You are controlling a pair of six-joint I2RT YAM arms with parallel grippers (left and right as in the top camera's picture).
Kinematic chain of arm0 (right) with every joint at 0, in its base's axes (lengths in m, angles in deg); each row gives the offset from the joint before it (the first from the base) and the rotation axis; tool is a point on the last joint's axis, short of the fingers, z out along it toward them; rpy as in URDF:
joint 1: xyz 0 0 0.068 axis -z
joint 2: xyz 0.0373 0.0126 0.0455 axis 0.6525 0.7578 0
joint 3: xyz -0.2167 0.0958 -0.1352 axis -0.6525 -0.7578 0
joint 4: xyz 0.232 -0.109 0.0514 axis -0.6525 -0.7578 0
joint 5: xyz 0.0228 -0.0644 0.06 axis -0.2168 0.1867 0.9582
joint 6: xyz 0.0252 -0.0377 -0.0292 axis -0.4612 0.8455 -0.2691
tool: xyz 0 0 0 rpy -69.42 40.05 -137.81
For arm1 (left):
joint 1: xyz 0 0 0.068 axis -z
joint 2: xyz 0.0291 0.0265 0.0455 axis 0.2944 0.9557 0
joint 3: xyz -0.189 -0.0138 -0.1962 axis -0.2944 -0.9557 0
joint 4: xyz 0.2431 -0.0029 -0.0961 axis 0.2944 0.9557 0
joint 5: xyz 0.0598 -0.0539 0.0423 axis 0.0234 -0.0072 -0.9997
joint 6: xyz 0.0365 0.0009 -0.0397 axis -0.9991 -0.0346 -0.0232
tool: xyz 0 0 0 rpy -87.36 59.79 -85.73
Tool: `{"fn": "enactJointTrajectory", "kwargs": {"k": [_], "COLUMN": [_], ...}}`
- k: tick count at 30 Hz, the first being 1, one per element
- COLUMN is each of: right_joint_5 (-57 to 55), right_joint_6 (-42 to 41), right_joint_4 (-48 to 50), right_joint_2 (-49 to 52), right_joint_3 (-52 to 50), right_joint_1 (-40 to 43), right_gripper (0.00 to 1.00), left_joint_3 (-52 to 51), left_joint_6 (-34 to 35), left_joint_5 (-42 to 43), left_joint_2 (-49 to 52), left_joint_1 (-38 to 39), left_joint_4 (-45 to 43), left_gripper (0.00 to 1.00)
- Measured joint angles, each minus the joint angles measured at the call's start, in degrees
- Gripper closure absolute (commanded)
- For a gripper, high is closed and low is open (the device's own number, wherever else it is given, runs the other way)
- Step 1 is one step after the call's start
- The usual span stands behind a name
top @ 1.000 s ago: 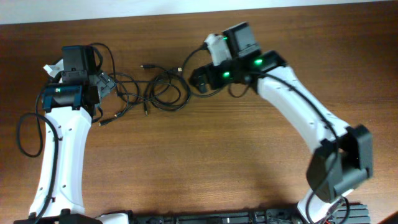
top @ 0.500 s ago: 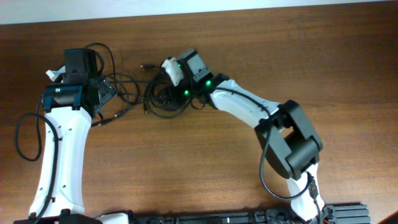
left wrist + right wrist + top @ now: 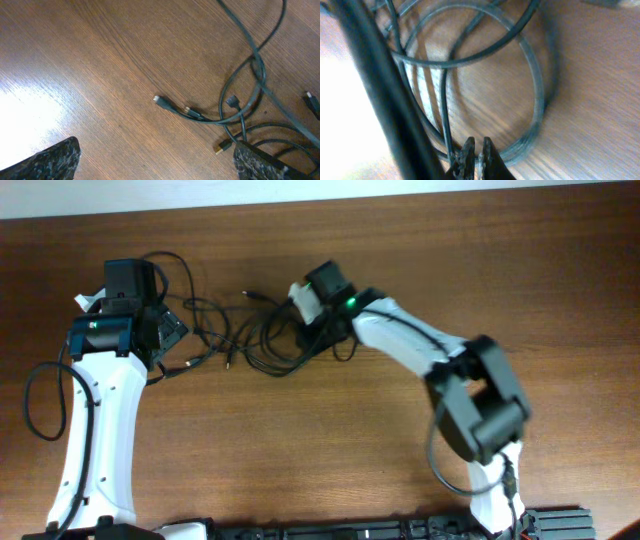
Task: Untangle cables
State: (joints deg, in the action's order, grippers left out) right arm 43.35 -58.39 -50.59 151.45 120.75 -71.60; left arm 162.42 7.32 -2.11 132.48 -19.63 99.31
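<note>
The cables (image 3: 262, 340) lie in one loose heap on the far left half of the table (image 3: 300, 470), between the two grippers, with crossing strands trailing toward the left side and a round coil (image 3: 538, 95) at the right end. The right gripper (image 3: 476, 150) is down at that coil with its jaws pressed together. A thin strand (image 3: 444, 110) runs right to its fingertips, but the wrist view does not show whether the strand is pinched or only lies beside them. The left gripper (image 3: 155, 147) hangs just beside the heap's left edge with its jaws wide apart, holding nothing. The step in hand looks like drawing one strand out of the coil. To do it well, I would raise that strand only slightly and pull slowly to the right, away from the heap, stopping if the whole coil drags along. The left gripper could then pin a neighbouring strand so the rest stays put. Counted: two arms, two grippers and one table. At least four loose plug ends (image 3: 156, 99) show in the left wrist view. The number of separate cables cannot be told, since the strands cross too often.
</note>
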Motion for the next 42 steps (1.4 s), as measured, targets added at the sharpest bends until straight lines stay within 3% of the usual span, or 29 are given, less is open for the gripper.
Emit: {"fn": "enactJointTrajectory", "kwargs": {"k": [8,16,22,30,35,42], "right_joint_5": [-0.02,-3.52,-4.11,-2.60,-1.95,1.99], "right_joint_6": [-0.07,-2.45,-4.68,-10.51,-11.87,-13.14], "right_joint_4": [-5.92,-6.05,-0.90,10.16,10.75,14.27], "right_joint_2": [-26.93,-40.94,-44.39,-44.52,-44.52,-44.59], "right_joint_3": [0.02,0.02,0.00,0.02,2.34,4.20], "right_joint_1": [4.70,4.87,4.87,4.87,4.87,4.87], "right_gripper": [0.96,0.96,0.96,0.96,0.96,0.96], "left_joint_3": [0.00,0.00,0.02,0.00,0.00,0.00], "left_joint_6": [0.00,0.00,-1.46,-11.13,-13.57,-14.19], "left_joint_5": [0.00,0.28,8.07,29.03,39.60,49.16], "left_joint_2": [0.00,0.00,0.00,0.00,0.00,0.00], "left_joint_1": [0.00,0.00,0.00,0.00,0.00,3.08], "left_joint_4": [-0.04,-0.04,-0.26,-1.14,-2.14,-10.51], "left_gripper": [0.01,0.01,0.01,0.01,0.01,0.01]}}
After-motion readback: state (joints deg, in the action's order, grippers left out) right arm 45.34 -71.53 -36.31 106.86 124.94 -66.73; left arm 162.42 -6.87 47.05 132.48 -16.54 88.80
